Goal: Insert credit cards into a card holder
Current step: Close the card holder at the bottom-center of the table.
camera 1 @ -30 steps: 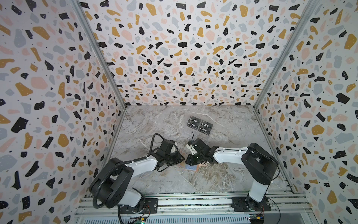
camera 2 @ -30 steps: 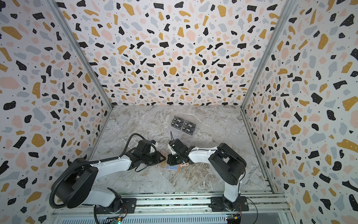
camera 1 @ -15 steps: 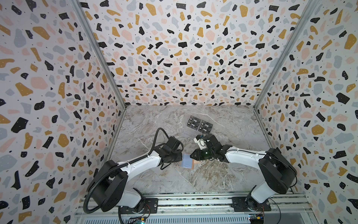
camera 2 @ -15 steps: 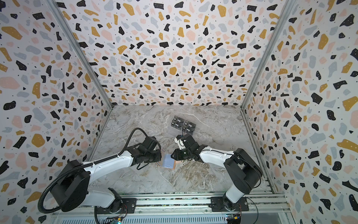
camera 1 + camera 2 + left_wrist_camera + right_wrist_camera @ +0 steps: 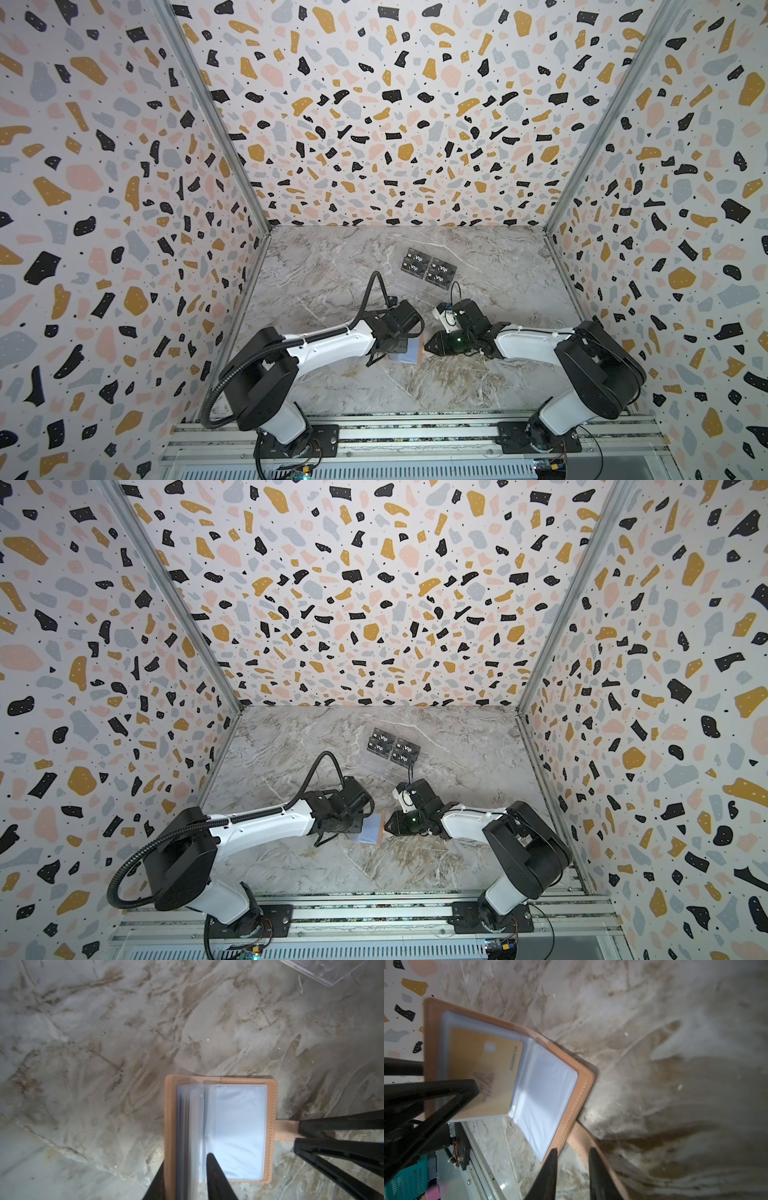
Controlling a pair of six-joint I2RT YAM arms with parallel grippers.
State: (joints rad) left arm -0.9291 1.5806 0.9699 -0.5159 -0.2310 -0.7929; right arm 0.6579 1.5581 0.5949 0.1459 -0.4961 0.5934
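Observation:
The pink card holder (image 5: 411,351) (image 5: 374,829) lies open on the marble table between my two grippers. One cover stands up with its clear sleeves, and a gold credit card (image 5: 483,1068) sits in the front sleeve. My left gripper (image 5: 186,1160) straddles that raised cover and sleeve stack, one finger outside and one inside, jaws loosely parted. The other cover (image 5: 241,1130) lies flat with an empty bluish sleeve. My right gripper (image 5: 573,1150) (image 5: 428,345) is open at the flat cover's outer edge. The strap tab (image 5: 577,1134) runs under one of its fingers, not pinched.
Black "Vip" cards (image 5: 428,270) (image 5: 392,746) sit on a clear acrylic stand (image 5: 324,970) behind the grippers. Terrazzo walls close in the left, right and back. The metal rail (image 5: 415,436) with both arm bases runs along the front.
The right arm has drawn back a little and its gripper has backed off from above the card holder to its right edge. The left gripper's jaws have widened around the raised cover.

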